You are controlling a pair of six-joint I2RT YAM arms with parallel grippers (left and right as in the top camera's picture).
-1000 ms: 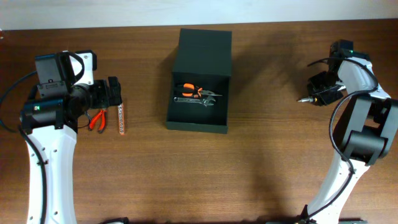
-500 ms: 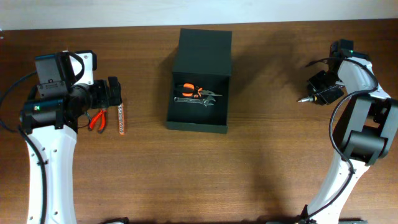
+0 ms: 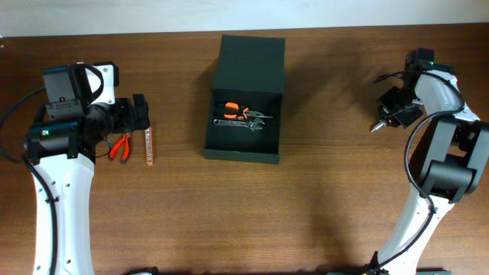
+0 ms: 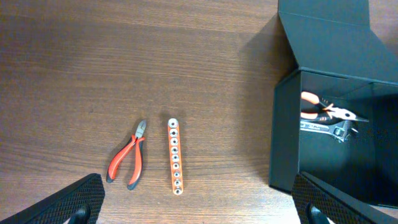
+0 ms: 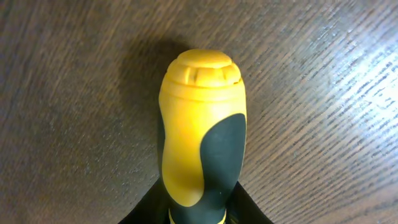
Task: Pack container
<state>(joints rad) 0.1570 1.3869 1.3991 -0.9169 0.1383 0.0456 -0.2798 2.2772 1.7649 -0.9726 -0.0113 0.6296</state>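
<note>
**Holding screwdriver; container open**

Right gripper (image 3: 393, 111) clamped on the yellow-black screwdriver (image 5: 202, 124), well right of the container (image 3: 241, 153). The container sits mid-table, lid back to receive tools, with orange-handled pliers (image 3: 233, 111) and wrench (image 3: 243, 123) inside. Left gripper (image 3: 139, 114) spread wide, empty, above red pliers (image 4: 129, 162) and bit strip (image 4: 175, 156). I judge these go in next.

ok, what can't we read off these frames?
- Right wrist: yellow handle fills the view; its shaft and most of the right gripper are cut off by the bottom edge.
- Overhead: tools in the container are too small to see in detail.
- Left wrist: container cut by the right edge; its near wall hides part of the floor.
- Left wrist: left gripper shows only fingertips at the bottom corners.
</note>
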